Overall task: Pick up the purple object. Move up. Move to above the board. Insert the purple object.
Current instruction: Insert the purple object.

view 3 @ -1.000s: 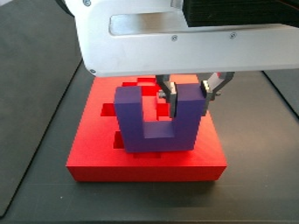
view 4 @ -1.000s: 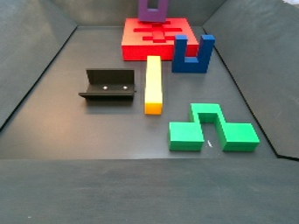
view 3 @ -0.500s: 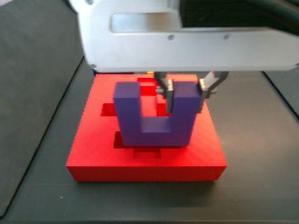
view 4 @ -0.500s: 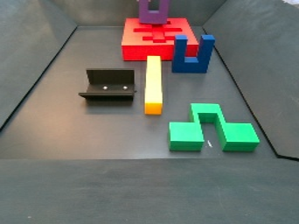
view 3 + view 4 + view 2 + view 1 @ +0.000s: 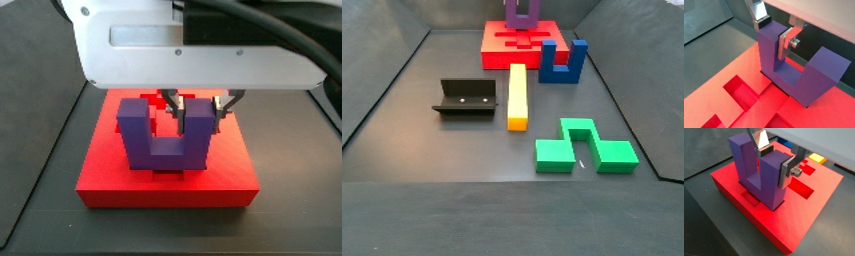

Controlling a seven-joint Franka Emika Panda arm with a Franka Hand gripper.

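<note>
While I hold the gripper (image 5: 776, 159) over the board (image 5: 107, 170) at frame centre, its fingers (image 5: 785, 44) pinch one prong of the purple object (image 5: 163, 150), keeping the U upright, base down, so it can drop into a recess; I judge insertion under way.

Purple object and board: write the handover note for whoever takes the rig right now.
Gripper: shut on the purple object, fingers clamping one upright prong, over the board.
Purple object: upright, prongs up, base bar low on the board's top at a recess; a side view shows the same. Whether it is fully seated cannot be told.
Done: pick-up, lift, move above the board.
Left: finish the insertion, then open the fingers.
Elsewhere on the floor: blue block, yellow bar, fixture, green block.
</note>
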